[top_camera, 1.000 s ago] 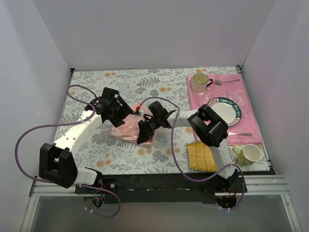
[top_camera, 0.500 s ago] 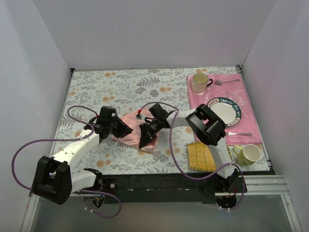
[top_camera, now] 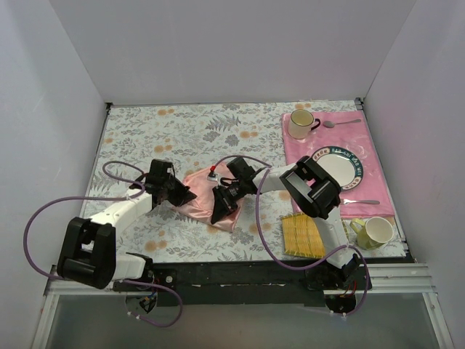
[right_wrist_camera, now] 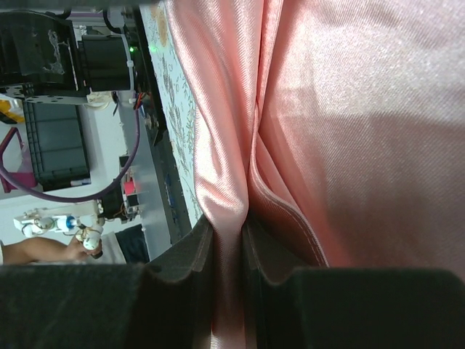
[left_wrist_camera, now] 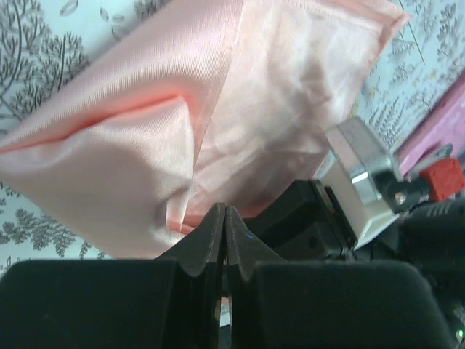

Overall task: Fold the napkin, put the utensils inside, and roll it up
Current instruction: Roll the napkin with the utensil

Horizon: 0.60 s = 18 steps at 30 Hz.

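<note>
Since 1 second ago the left claw [top_camera: 180,195] has dropped from higher up in the overhead view to the left edge of the napkin [top_camera: 201,198]. Its jaws have gone from wide apart to fully together. The cloth has kept much the same spread shape.

It lies on the flower-print worktop [top_camera: 182,131], left of centre in the overhead view, stretched between the 2 claws — the left one at its left edge, the right claw [top_camera: 219,212] at its lower right corner.

In the left wrist view the fingers [left_wrist_camera: 196,254] meet with no gap. The satin's hem runs right into their tips, so the cloth looks pinched there (only a sliver of it). The right wrist view shows a ridge of salmon-pink satin squeezed between the narrow-set pads [right_wrist_camera: 182,291], a firm hold on a fold.

At the right of the overhead view the deeper pink placemat [top_camera: 305,149] carries a plate [top_camera: 336,166] and a cream mug [top_camera: 300,123]. A silver spoon [top_camera: 340,123] lies at its upper edge and a slim utensil [top_camera: 361,201] near its lower edge — the handle colour is too small to tell. A yellow slatted mat [top_camera: 303,234] and a yellow mug [top_camera: 374,231] sit below the placemat, all well apart from the napkin.
</note>
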Each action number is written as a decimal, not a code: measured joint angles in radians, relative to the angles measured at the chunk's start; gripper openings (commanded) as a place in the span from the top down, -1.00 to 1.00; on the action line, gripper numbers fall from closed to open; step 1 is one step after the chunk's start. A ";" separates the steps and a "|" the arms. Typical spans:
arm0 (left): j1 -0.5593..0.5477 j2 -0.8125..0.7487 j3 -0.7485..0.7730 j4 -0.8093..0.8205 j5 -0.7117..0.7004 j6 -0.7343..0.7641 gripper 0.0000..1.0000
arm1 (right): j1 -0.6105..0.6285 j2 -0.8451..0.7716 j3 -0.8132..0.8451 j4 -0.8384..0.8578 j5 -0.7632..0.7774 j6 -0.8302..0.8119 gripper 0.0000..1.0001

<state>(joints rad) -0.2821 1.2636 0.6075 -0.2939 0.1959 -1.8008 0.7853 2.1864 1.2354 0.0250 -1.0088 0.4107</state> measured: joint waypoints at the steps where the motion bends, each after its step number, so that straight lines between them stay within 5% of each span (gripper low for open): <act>1: 0.004 0.032 0.034 -0.030 -0.009 0.013 1.00 | 0.000 -0.002 -0.002 0.002 0.002 0.002 0.97; 10: 0.006 0.187 0.111 -0.081 -0.016 0.056 1.00 | 0.000 -0.015 -0.016 0.011 0.022 0.013 0.95; 18: 0.008 0.161 -0.052 0.175 0.011 0.077 1.00 | 0.002 -0.027 -0.014 -0.011 0.045 0.011 0.64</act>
<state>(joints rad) -0.2741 1.4250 0.5552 -0.1184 0.2066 -1.7233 0.7868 2.1593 1.2213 0.0135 -0.9634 0.4221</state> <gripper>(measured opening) 0.008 0.229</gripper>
